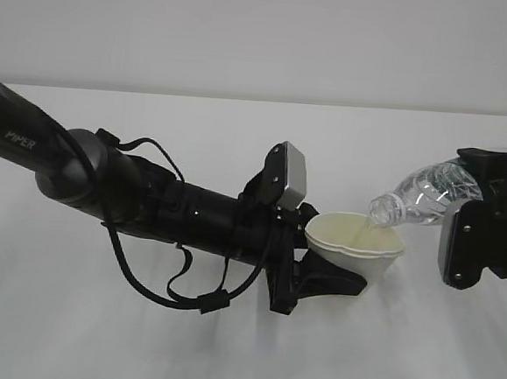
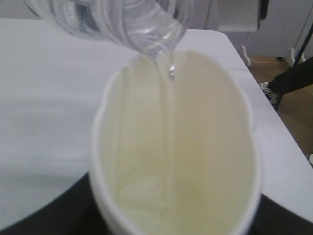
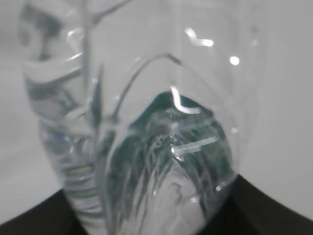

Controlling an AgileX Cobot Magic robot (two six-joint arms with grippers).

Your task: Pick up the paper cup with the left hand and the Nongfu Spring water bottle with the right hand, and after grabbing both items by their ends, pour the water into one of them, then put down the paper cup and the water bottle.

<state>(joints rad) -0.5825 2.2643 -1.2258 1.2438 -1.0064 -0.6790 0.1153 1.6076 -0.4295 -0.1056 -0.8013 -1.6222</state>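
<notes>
My left gripper (image 1: 342,274) is shut on the base of the white paper cup (image 1: 355,241), which leans with its mouth up toward the right. The left wrist view looks into its cream inside (image 2: 176,161), with black fingers (image 2: 29,220) at the bottom corners. My right gripper (image 1: 474,226) is shut on the rear end of the clear Nongfu Spring water bottle (image 1: 424,196), which is tipped neck-down to the left over the cup's rim. A thin stream of water (image 2: 171,68) runs from the neck (image 2: 156,44) into the cup. The right wrist view is filled by the bottle (image 3: 146,147).
Both arms hang above a white table (image 1: 223,354) with a pale wall behind. In the left wrist view the table's right edge (image 2: 254,83) gives way to a brown floor with a dark leg and shoe (image 2: 288,81).
</notes>
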